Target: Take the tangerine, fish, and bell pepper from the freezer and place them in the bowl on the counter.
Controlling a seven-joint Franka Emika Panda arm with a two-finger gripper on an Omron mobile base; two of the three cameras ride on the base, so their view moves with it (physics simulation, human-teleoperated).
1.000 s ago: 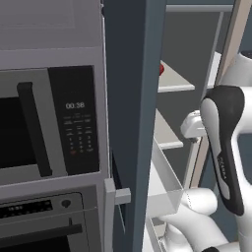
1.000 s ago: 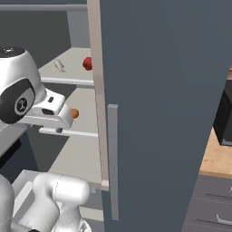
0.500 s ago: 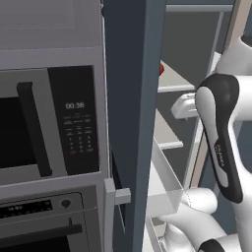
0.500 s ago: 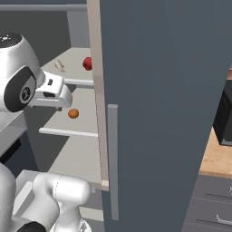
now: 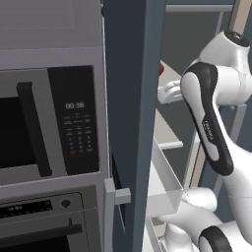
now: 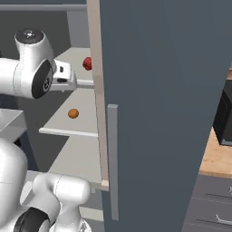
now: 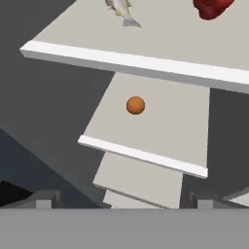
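Note:
The freezer (image 6: 167,90) stands open, its dark door edge (image 5: 130,123) in front of me. On the upper pale shelf (image 7: 160,44) lie the fish (image 7: 121,9) and the red bell pepper (image 7: 211,7), the pepper also visible as a red lobe (image 6: 87,63) and a sliver (image 5: 161,69). One shelf lower rests the small orange tangerine (image 7: 135,105) (image 6: 73,113). My gripper (image 7: 121,202) (image 6: 72,81) (image 5: 167,93) is open and empty, level with the upper shelf's front edge, short of all three. The beige counter (image 6: 217,158) shows at far right. The bowl is out of view.
A black-fronted microwave (image 5: 49,128) and an oven (image 5: 39,231) stand left of the freezer. A clear drawer (image 5: 167,197) juts out below the shelves. The freezer door's handle (image 6: 112,158) faces me, with grey drawers (image 6: 213,204) under the counter.
The arm has lifted the hand from the tangerine's shelf level up to the upper shelf's edge. The jaws stayed open and nothing was taken.

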